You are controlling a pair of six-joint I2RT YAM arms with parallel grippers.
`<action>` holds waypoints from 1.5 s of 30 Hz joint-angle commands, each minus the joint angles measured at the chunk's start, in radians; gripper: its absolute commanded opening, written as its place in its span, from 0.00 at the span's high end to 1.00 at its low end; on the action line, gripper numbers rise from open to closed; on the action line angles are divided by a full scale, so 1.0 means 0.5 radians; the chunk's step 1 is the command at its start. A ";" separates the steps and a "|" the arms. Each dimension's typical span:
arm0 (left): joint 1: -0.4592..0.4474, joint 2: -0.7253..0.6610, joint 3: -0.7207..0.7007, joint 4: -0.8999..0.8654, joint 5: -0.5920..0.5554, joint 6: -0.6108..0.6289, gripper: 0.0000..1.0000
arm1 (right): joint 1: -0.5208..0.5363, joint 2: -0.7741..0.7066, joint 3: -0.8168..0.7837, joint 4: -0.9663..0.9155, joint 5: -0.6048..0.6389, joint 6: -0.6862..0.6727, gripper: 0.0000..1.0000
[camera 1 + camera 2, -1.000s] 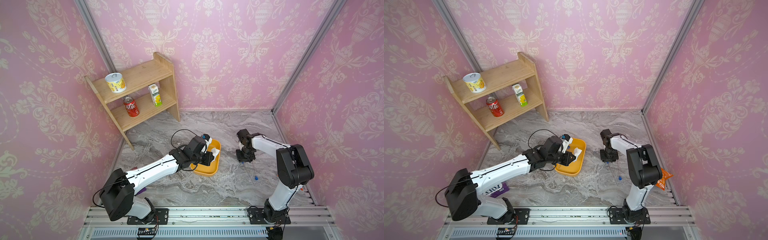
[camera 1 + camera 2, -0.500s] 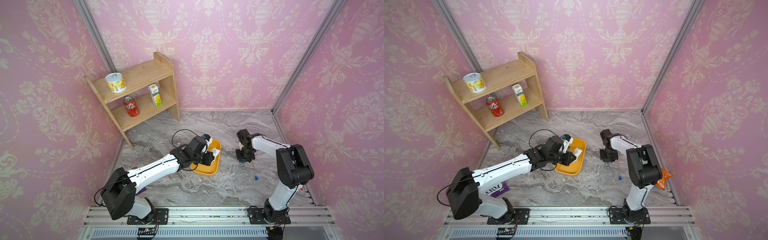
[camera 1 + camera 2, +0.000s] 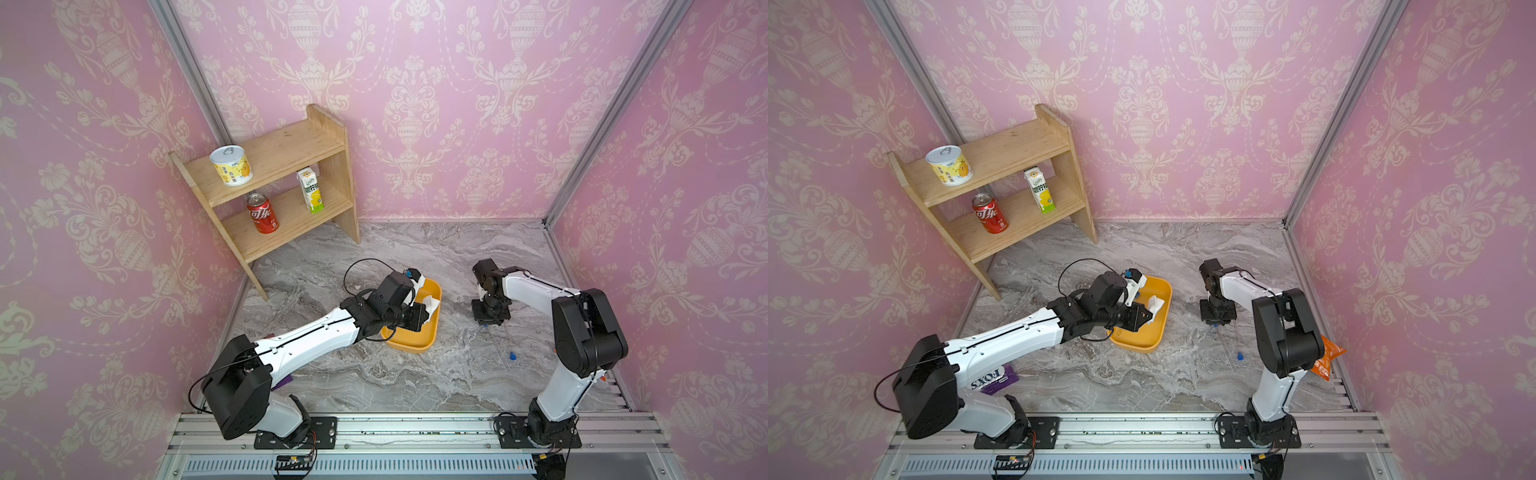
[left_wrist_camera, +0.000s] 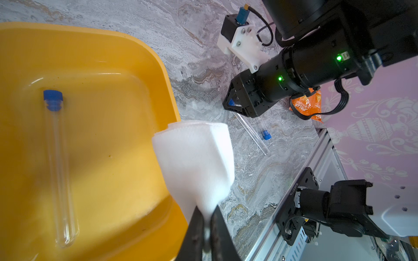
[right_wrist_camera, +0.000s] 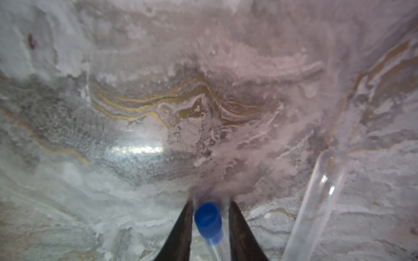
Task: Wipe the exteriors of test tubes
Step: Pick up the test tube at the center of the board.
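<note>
Closest to me, a purple packet [image 3: 1000, 380] lies half hidden under the left arm [image 3: 1017, 336], and the right arm [image 3: 1283, 332] covers part of an orange snack bag [image 3: 1327, 361]. Further in, on the marble table [image 3: 374, 374], the right gripper [image 5: 210, 203] has its jaws on both sides of a test tube [image 5: 208, 219] at the blue cap; whether they press it I cannot tell. A second test tube [image 5: 316, 203] lies just beside. In both top views these tubes are hard to make out. The left gripper [image 4: 207, 215] is clenched on the white pad [image 4: 196, 162] above the yellow tray [image 4: 67, 29]; only its wrist view shows a third test tube [image 4: 57, 167] inside. Farthest, a wooden shelf [image 3: 291, 149] carries a yellow tin [image 3: 231, 167], a red can [image 3: 262, 214] and a carton [image 3: 310, 189].
</note>
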 commanded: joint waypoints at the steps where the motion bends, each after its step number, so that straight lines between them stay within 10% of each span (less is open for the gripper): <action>1: -0.001 -0.006 0.035 -0.047 0.045 0.040 0.89 | 0.022 0.018 -0.020 -0.084 0.051 0.018 0.71; 45: 0.002 -0.003 -0.087 0.096 0.101 0.019 0.89 | 0.009 -0.003 0.399 -0.299 -0.276 0.054 0.89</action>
